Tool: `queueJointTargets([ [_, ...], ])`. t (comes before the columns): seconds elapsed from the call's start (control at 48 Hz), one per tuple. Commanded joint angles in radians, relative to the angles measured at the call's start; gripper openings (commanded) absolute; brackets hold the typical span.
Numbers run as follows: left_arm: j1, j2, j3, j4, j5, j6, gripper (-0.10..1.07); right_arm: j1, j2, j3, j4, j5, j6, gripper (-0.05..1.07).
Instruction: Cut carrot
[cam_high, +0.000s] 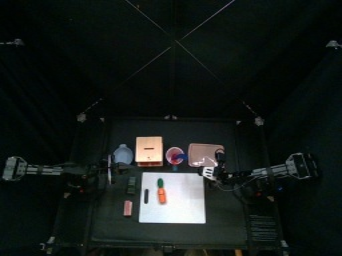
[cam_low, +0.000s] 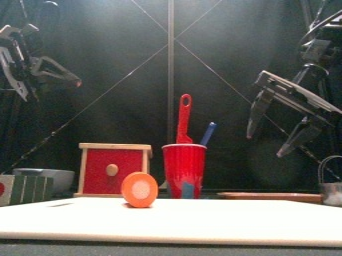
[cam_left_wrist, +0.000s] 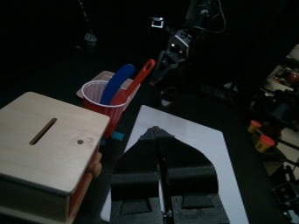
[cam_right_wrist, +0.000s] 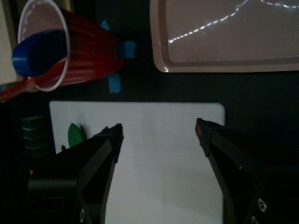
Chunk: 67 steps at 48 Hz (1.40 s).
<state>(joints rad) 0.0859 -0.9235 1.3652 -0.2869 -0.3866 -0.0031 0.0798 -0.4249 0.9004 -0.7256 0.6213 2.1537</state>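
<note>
From above, the carrot (cam_high: 159, 190) lies on the white board (cam_high: 181, 205) toward the board's left side, its green tip (cam_high: 159, 180) pointing to the far edge. A paler pink bar (cam_high: 130, 207) sits off the board on the desk (cam_high: 107, 225), left of it. Behind the board stand a wooden box (cam_high: 148, 151), a red cup (cam_high: 175, 155) and a tray (cam_high: 205, 153). The left gripper (cam_high: 107, 176) hangs beside the board's left edge; the right gripper (cam_high: 214, 174) is over its far right corner.

From the front, the carrot (cam_low: 139, 189) shows end-on as a round orange face resting on the board (cam_low: 201, 218), nothing touching it. The right gripper (cam_low: 287, 120) hangs high with its jaws spread wide and empty.

The left wrist view shows its jaws pressed together, holding nothing, above the board (cam_left_wrist: 187, 140), with the box (cam_left_wrist: 47, 149) and cup (cam_left_wrist: 103, 92) alongside.

The right wrist view shows wide, empty jaws over the board (cam_right_wrist: 152, 131); only the green tip (cam_right_wrist: 73, 134) peeks in at the board's edge.

The carrot looks light, stiff and smooth, and being round it will likely roll. A hold across its thicker middle, jaws square to its length, seems safest.
</note>
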Motion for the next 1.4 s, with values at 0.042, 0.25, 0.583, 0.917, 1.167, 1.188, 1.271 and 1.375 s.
queueJointTargets([
  [0.042,0.002,0.005,-0.014,0.000,-0.003,0.002,-0.01,-0.048,-0.028,-0.095,0.121,0.008,-0.216,0.97],
  [0.25,0.003,0.005,-0.014,0.000,-0.003,0.002,-0.01,-0.126,-0.037,-0.195,0.314,0.012,-0.566,0.97],
  [0.583,0.003,0.006,-0.012,0.000,-0.003,0.002,-0.01,-0.202,-0.035,-0.337,0.491,-0.002,-1.028,0.97],
  [0.917,0.003,0.005,-0.012,-0.002,-0.003,0.000,-0.01,-0.262,0.101,-0.486,0.551,0.002,-1.318,0.97],
  [1.167,0.003,0.005,-0.012,0.000,-0.003,0.000,-0.01,-0.272,0.213,-0.624,0.626,0.035,-1.560,0.97],
  [1.188,0.003,0.005,-0.012,-0.002,-0.003,0.000,-0.01,-0.272,0.222,-0.635,0.637,0.038,-1.578,0.97],
  [1.271,0.003,0.005,-0.014,-0.002,-0.003,0.000,-0.01,-0.272,0.261,-0.676,0.670,0.074,-1.661,0.97],
  [1.375,0.002,0.005,-0.011,0.000,-0.003,0.000,-0.01,-0.282,0.316,-0.724,0.701,0.155,-1.752,0.97],
])
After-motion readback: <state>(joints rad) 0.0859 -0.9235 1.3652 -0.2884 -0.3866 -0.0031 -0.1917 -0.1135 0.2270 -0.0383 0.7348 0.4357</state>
